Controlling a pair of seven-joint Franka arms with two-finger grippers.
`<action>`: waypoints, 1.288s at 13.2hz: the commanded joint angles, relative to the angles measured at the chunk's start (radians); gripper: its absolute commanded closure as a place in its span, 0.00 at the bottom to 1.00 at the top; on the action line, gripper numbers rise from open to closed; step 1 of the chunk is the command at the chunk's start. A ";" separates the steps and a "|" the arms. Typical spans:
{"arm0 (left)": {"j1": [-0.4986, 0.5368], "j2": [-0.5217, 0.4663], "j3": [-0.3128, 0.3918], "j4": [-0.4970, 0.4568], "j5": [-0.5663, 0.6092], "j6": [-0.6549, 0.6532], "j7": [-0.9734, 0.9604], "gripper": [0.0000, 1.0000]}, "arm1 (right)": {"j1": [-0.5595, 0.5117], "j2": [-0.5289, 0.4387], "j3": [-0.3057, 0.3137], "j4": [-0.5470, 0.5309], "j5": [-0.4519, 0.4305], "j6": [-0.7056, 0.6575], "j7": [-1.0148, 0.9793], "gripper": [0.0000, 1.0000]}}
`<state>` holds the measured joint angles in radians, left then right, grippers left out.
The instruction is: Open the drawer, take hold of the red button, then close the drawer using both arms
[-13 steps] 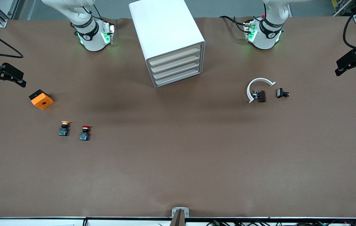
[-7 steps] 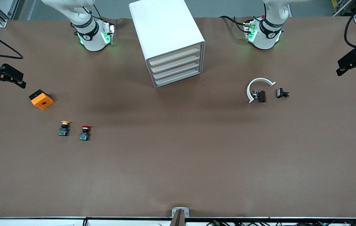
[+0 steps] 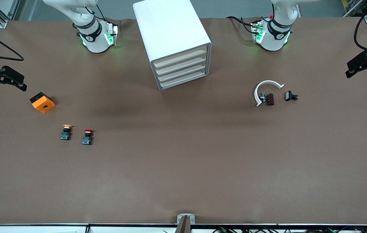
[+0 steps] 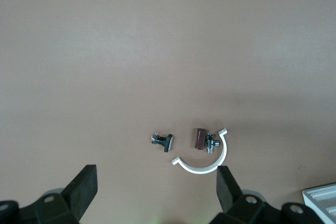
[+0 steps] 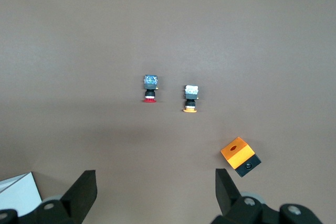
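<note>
The white cabinet [image 3: 173, 35] stands between the arm bases, and all four cream drawer fronts [image 3: 182, 69] are shut. The red-capped button [image 3: 87, 137] stands on the table toward the right arm's end; it also shows in the right wrist view [image 5: 150, 88]. My right gripper [image 3: 24, 83] is open and empty, high over the table's edge near the orange cube [image 3: 42, 102]; its own view [image 5: 153, 179] shows bare table between the fingers. My left gripper [image 3: 348, 69] is open and empty, high over the other end [image 4: 156, 174].
A yellow-orange-capped button [image 3: 66, 132] stands beside the red one. A white C-shaped clip [image 3: 264, 88], a small brown part [image 3: 270, 99] and a small black part [image 3: 290, 96] lie toward the left arm's end. Cabinet corners show in both wrist views [image 4: 321, 198] [image 5: 18, 192].
The left gripper has wavered slightly at the table's end. Nothing on the table has moved and the drawers stay shut.
</note>
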<state>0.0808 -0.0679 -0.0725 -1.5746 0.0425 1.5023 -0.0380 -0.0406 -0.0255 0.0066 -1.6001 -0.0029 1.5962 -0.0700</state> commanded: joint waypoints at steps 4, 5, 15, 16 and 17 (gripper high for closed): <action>0.004 -0.009 0.000 0.008 0.000 -0.017 0.003 0.00 | 0.004 0.018 -0.002 0.028 0.007 -0.012 0.007 0.00; 0.005 -0.009 0.002 0.010 0.000 -0.019 0.006 0.00 | 0.005 0.018 -0.002 0.028 0.007 -0.012 0.007 0.00; 0.010 0.019 -0.001 0.053 0.004 -0.024 0.012 0.00 | 0.005 0.018 -0.002 0.031 0.004 -0.010 0.007 0.00; 0.013 0.020 -0.001 0.056 0.004 -0.024 0.012 0.00 | 0.005 0.018 -0.002 0.031 0.004 -0.010 0.007 0.00; 0.016 0.020 -0.003 0.057 0.004 -0.024 0.012 0.00 | 0.005 0.019 -0.002 0.031 0.004 -0.010 0.007 0.00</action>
<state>0.0903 -0.0638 -0.0724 -1.5519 0.0425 1.4929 -0.0373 -0.0404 -0.0192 0.0066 -1.5935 -0.0029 1.5962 -0.0700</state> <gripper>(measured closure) 0.000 0.000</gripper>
